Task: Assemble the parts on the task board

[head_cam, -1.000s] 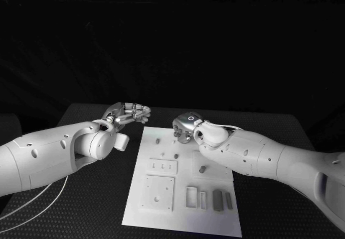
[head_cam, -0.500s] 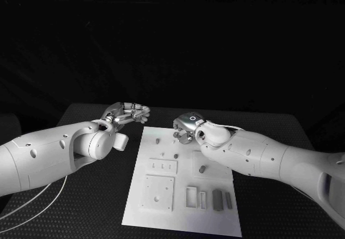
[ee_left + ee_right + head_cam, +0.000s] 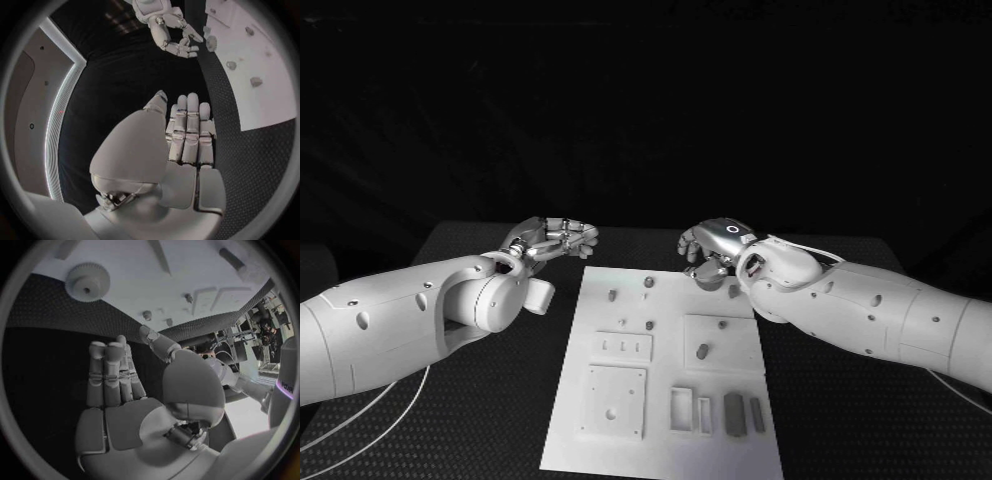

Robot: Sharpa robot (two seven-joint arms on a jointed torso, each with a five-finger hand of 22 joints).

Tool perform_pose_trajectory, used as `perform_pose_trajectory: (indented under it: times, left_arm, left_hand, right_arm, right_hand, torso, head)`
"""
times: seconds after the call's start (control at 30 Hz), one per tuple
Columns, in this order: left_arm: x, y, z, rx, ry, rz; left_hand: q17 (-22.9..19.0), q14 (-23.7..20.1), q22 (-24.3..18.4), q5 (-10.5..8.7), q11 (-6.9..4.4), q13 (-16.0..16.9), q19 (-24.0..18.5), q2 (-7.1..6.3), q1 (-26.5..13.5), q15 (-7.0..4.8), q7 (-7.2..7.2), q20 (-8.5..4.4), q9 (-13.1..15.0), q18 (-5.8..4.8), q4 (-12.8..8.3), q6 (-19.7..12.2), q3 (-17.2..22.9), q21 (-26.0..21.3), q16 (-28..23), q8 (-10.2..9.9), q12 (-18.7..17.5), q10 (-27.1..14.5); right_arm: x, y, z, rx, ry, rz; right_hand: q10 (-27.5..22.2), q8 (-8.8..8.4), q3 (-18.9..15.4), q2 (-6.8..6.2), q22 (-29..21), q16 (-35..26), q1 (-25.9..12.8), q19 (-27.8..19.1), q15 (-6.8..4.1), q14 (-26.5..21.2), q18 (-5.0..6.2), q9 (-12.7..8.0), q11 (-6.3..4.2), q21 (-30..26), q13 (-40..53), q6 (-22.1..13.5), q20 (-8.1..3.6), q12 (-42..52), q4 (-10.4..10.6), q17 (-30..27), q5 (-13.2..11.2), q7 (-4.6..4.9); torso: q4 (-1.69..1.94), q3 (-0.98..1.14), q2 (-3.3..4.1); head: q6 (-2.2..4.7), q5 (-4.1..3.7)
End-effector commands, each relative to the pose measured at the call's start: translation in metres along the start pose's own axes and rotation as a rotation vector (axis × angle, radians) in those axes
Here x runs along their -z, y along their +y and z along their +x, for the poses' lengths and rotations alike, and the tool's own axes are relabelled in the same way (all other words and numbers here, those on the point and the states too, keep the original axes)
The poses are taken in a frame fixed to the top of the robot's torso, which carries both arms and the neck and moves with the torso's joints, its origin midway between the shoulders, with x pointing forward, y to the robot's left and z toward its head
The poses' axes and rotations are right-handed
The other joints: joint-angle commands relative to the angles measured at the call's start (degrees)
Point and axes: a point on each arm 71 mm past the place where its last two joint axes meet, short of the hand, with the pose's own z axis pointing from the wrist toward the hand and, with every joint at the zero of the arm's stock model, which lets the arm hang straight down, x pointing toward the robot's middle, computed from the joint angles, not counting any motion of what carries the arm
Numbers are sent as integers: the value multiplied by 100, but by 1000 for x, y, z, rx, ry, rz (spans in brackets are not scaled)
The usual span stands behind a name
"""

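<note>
The white task board (image 3: 661,440) lies in the middle of the black table. Small grey parts stand near its far edge (image 3: 612,295) (image 3: 648,284), and flat grey bars (image 3: 733,410) lie near its front. My left hand (image 3: 553,238) hovers just past the board's far left corner, over the table. The left wrist view shows its fingers (image 3: 187,130) stretched out with nothing in them. My right hand (image 3: 711,250) hangs above the board's far right edge. Its fingers (image 3: 109,375) also lie straight and empty, with a round toothed part (image 3: 87,282) on the board (image 3: 156,275) beyond them.
The board has raised plates with slots and holes (image 3: 617,400) and a small frame (image 3: 682,410) near its front. Black table (image 3: 488,400) runs along both sides of the board. White cables (image 3: 387,410) trail off the table at the front left.
The head view has shifted a little. My right hand has moved rightward along the board's far edge, and its arm has drawn back. The left hand has stayed in much the same place.
</note>
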Motion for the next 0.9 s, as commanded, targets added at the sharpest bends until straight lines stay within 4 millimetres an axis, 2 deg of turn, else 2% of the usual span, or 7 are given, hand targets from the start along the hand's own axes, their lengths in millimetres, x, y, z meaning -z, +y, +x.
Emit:
perform_pose_trajectory:
  times: [0.03, 0.13, 0.27, 0.4, 0.57, 0.73, 0.9]
  left_arm:
    - [0, -2, 0, 5, 4, 11]
    - [0, -2, 0, 4, 4, 9]
    - [0, -2, 0, 5, 5, 9]
    - [0, -1, 0, 5, 7, 8]
    - [-1, -1, 1, 5, 9, 7]
    - [-3, -1, 3, 5, 14, 8]
    - [-3, -1, 3, 5, 13, 8]
  left_hand:
    - [6, 19, -6, -21, 27, -8, 10, -48, 4, 5, 19, -35, 4, -16, -14, 0, 14, 29, -17, -25, -30, 0]
    - [6, 20, -6, -21, 27, -8, 9, -47, 6, 5, 19, -35, 5, -16, -15, 2, 15, 29, -17, -25, -30, 2]
    - [7, 21, -7, -21, 27, -8, 9, -47, 8, 5, 18, -35, 6, -16, -15, 4, 16, 30, -18, -24, -32, 3]
    - [8, 21, -7, -21, 27, -8, 9, -48, 8, 5, 18, -35, 6, -16, -15, 5, 16, 30, -19, -25, -33, 3]
    - [9, 21, -8, -21, 27, -8, 8, -47, 9, 5, 18, -34, 7, -16, -14, 6, 17, 30, -19, -25, -34, 4]
    - [10, 21, -8, -21, 27, -8, 8, -46, 9, 5, 18, -34, 7, -16, -13, 6, 17, 30, -21, -26, -36, 4]
    - [10, 21, -8, -21, 27, -8, 8, -45, 9, 5, 18, -34, 8, -16, -13, 6, 18, 30, -21, -26, -36, 4]
  right_arm:
    - [7, -8, 0, -58, 44, -8]
    - [13, -23, -1, -66, 73, 27]
    - [18, -43, 1, -82, 110, 86]
    - [17, -52, 4, -95, 134, 114]
    - [12, -58, 10, -111, 151, 142]
    - [9, -58, 16, -120, 177, 145]
    - [5, -54, 24, -131, 197, 145]
  right_hand:
    - [63, 31, -105, -8, 119, 38, -53, -43, -59, -20, 179, -8, -58, 75, 131, 0, 6, 147, -7, -5, 17, 8]
    - [189, 16, -309, -6, 108, 130, -77, -98, -132, -56, 179, -23, -122, 149, 467, 1, 15, 518, -13, -11, 31, -21]
    - [-447, -100, -619, 25, 75, 511, -56, -26, -197, -75, 179, -107, -249, 343, 2495, -33, -47, 2617, -17, 50, 109, -94]
    - [-927, -177, -727, 51, 110, 947, -108, 32, -219, -129, 179, -156, -242, 547, 3764, -79, -106, 4064, -26, 377, 218, -96]
    - [-1037, -249, -808, 78, 128, 1340, -134, 80, -203, -147, 179, -199, -213, 834, 4581, -169, -166, 5178, -17, 722, 221, -66]
    - [-1098, -263, -776, 120, 114, 1502, -153, 91, -208, -169, 179, -217, -210, 1005, 4881, -198, -216, 5646, -9, 904, 257, -60]
    - [-1104, -264, -780, 128, 111, 1526, -175, 92, -215, -165, 179, -219, -218, 1046, 4932, -209, -227, 5737, -8, 938, 281, -69]
  torso:
    - [-76, 58, -3]
    - [-111, 87, -1]
    - [-135, 125, 5]
    - [-121, 131, 12]
    - [-128, 172, 22]
    - [-97, 145, 13]
    - [-87, 157, 15]
  head:
    - [46, 36]
    - [66, 45]
    - [63, 44]
    - [56, 21]
    - [45, 29]
    - [29, 13]
    - [20, -4]
